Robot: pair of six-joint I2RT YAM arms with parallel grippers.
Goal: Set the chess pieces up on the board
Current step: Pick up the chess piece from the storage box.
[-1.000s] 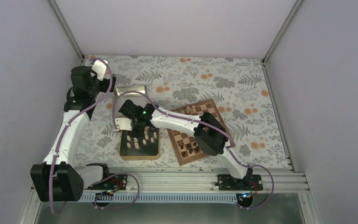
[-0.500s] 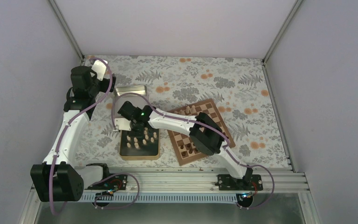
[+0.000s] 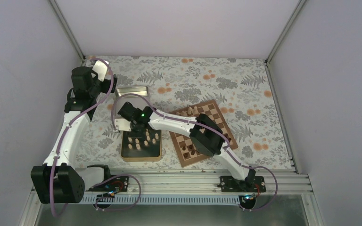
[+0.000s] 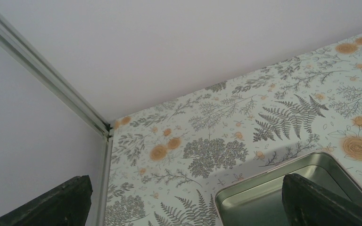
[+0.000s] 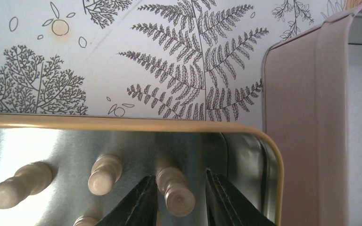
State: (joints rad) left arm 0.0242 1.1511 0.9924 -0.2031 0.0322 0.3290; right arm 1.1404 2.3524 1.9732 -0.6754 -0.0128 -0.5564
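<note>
Several pale chess pieces (image 3: 142,141) stand in a gold-rimmed tin (image 3: 141,159) left of the board (image 3: 222,120). A few more pale pieces (image 3: 192,111) stand at the board's far edge, and dark chessmen (image 3: 191,149) near its front edge. My right gripper (image 5: 179,197) is open inside the tin's far left corner. Its fingers (image 5: 143,202) straddle one upright pale piece (image 5: 175,190), the left finger close against it and the right finger apart from it. Two other pale pieces (image 5: 104,175) stand in front of it. My left gripper (image 4: 184,188) is open and holds nothing, near the table's back left corner.
A second, empty metal tin (image 3: 132,92) lies just behind the tin with the pieces; its wall (image 5: 306,117) rises right beside my right gripper. The enclosure's walls and frame post (image 4: 52,89) stand close to my left gripper.
My right wrist has shifted a little to the left and farther back over the tin with the pieces. The left arm has not moved.
</note>
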